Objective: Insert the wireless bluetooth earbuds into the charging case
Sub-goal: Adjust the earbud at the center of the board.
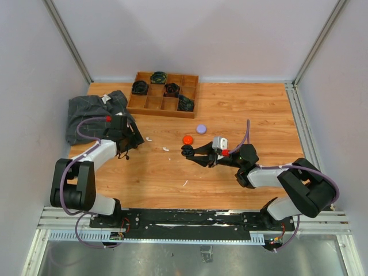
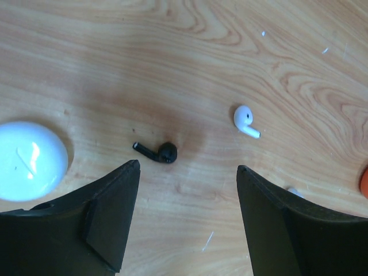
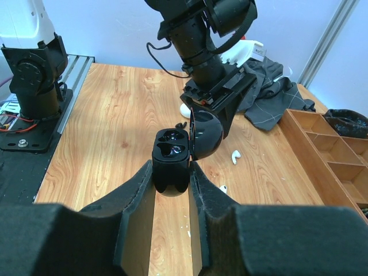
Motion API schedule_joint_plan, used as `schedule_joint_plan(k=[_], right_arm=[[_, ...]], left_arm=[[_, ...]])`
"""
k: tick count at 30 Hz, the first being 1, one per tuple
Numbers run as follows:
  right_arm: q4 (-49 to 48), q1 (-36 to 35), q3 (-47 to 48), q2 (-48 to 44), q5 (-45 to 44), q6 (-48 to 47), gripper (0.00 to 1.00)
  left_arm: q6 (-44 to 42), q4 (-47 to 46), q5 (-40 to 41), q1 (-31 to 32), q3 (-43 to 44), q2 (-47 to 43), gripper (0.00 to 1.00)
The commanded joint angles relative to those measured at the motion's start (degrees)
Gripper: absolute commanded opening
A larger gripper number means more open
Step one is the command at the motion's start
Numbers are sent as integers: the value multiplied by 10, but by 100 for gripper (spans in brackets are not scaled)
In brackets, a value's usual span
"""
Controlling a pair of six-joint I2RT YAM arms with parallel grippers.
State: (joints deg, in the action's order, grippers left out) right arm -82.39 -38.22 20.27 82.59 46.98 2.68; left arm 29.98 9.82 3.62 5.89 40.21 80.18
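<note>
My right gripper (image 3: 171, 172) is shut on the base of a black charging case (image 3: 171, 163) and holds it above the table, with its lid open and both sockets empty; the case also shows in the top view (image 1: 187, 151). My left gripper (image 2: 187, 168) is open and empty, hovering low over the wood. A black earbud (image 2: 156, 152) lies just beyond its left fingertip. A white earbud (image 2: 245, 119) lies further right, and another (image 2: 293, 191) peeks from behind the right finger. Both white earbuds show in the right wrist view (image 3: 235, 156) (image 3: 222, 188).
A white round case (image 2: 26, 160) lies left of my left gripper. An orange-red case (image 1: 188, 140) and a lilac case (image 1: 201, 129) sit mid-table. A wooden compartment tray (image 1: 150, 103) holding dark items stands at the back. A grey cloth (image 1: 92, 112) lies far left.
</note>
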Motion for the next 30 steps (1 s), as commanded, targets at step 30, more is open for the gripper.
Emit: schedule_joint_plan(k=[30], right_arm=[[3,-7,8,-10,20,-9,1]], left_arm=[[-51,117,-13,-13,94,53,60]])
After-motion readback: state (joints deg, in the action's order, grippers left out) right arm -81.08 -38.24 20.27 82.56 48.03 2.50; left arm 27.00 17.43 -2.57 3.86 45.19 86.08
